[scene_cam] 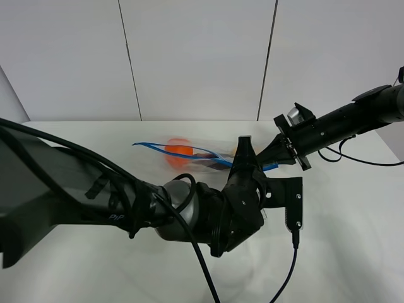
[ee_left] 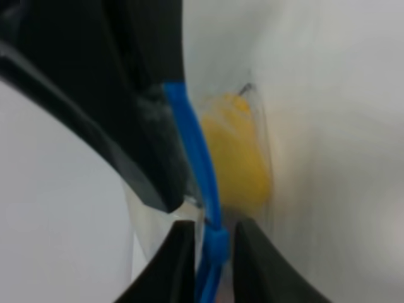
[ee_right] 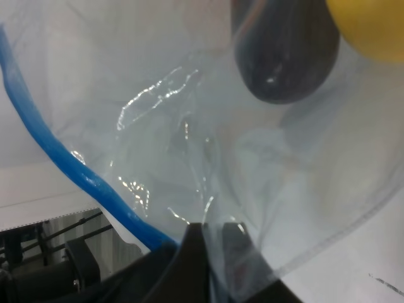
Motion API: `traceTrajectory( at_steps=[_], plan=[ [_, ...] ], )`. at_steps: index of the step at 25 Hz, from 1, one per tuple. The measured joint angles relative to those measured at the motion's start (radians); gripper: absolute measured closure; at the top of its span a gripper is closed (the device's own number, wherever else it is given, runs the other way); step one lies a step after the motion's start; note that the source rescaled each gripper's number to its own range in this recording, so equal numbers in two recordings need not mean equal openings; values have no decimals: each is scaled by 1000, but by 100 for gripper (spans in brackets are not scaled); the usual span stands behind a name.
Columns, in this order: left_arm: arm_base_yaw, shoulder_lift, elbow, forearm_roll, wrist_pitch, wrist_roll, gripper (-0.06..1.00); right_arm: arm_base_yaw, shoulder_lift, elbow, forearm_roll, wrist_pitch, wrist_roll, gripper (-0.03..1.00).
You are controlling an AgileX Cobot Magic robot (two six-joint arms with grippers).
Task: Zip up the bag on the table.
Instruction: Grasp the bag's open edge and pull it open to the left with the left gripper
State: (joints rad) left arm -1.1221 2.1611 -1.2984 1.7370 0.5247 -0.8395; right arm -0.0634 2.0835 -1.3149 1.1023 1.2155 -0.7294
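My left arm [scene_cam: 69, 183] is bulky matte black, with pale lettering [scene_cam: 115, 217] and a silver-grey joint [scene_cam: 177, 214]; black cables [scene_cam: 202, 268] loop off it. My right arm [scene_cam: 353, 117] is a slimmer black tube with a round silver cap [scene_cam: 294, 114]. My left hand [ee_left: 213, 252] and right hand [ee_right: 213, 235] end in black wedge-shaped fingers [ee_left: 180, 265].

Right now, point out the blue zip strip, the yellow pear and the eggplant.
blue zip strip [ee_left: 201, 151], left wrist view, middle of its visible length.
yellow pear [ee_left: 237, 158], left wrist view, middle of its blurred body.
eggplant [ee_right: 284, 50], right wrist view, its rounded dark end.
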Motion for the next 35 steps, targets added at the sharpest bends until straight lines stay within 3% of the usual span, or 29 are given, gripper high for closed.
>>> traceTrajectory(
  at_steps=[11,17,35],
  plan=[
    [-3,0,0,0,1,0,81,0,0,0,0,0,0,97],
    [-3,0,0,0,6,0,94,0,0,0,0,0,0,97],
    [-3,0,0,4,58,25,94,1,0,0,9,-2,0,97]
  ],
)
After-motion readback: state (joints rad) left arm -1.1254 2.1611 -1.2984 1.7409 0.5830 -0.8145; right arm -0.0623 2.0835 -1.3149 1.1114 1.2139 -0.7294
